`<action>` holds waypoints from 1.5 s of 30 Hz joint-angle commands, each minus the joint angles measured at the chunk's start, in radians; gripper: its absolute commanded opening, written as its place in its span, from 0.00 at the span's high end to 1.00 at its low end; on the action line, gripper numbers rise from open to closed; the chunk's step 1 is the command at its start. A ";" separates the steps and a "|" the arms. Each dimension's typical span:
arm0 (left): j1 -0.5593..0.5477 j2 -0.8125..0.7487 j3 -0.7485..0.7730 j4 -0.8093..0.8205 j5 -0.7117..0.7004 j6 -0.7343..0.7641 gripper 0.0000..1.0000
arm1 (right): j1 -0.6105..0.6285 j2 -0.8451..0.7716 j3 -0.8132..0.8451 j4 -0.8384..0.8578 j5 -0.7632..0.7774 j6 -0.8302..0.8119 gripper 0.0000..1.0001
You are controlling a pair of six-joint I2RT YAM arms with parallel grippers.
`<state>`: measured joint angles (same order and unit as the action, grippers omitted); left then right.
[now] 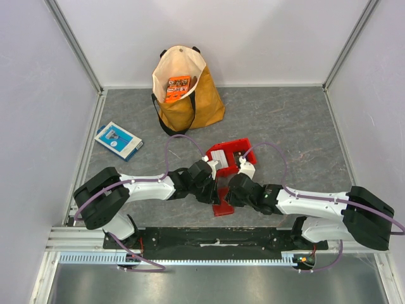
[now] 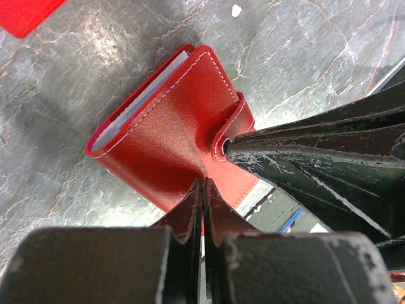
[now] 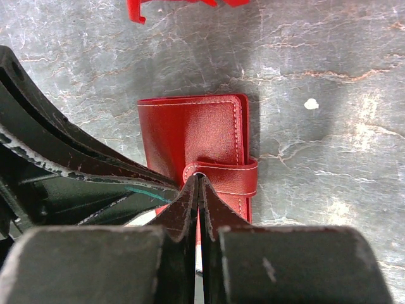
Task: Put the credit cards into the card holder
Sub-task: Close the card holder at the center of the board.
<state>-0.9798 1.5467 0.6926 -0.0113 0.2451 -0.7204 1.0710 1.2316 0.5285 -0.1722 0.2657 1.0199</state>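
The card holder (image 2: 171, 126) is a small red wallet, lying folded shut on the grey table with its snap tab (image 3: 221, 177) wrapped over the edge. Between its covers a whitish edge (image 2: 136, 101) shows, probably the credit cards. My left gripper (image 2: 202, 183) is shut, its tips resting on the red cover. My right gripper (image 3: 199, 179) is also shut, with its tips at the tab's snap. Seen from the top, both grippers meet over the card holder (image 1: 223, 208), left gripper (image 1: 216, 193) beside right gripper (image 1: 229, 195).
A red plastic bin (image 1: 237, 147) with a whitish flat piece in it stands just behind the grippers. Further back is a yellow tote bag (image 1: 190, 104) holding an orange packet (image 1: 178, 87). A blue-and-white flat box (image 1: 118, 140) lies at the left.
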 commanded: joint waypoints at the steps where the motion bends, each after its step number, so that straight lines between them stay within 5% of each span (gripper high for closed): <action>1: -0.011 0.018 -0.001 0.007 0.008 0.026 0.97 | -0.002 -0.003 0.042 0.016 0.017 -0.014 0.95; 22: -0.013 0.021 0.007 0.008 0.014 0.030 0.98 | -0.002 0.103 0.137 -0.165 -0.025 -0.057 0.94; 45: -0.013 0.015 0.001 0.008 0.013 0.030 0.98 | -0.039 0.033 0.142 -0.161 0.050 -0.054 0.91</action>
<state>-0.9794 1.5467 0.6926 -0.0109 0.2455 -0.7204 1.0386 1.3006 0.6823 -0.3344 0.2867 0.9497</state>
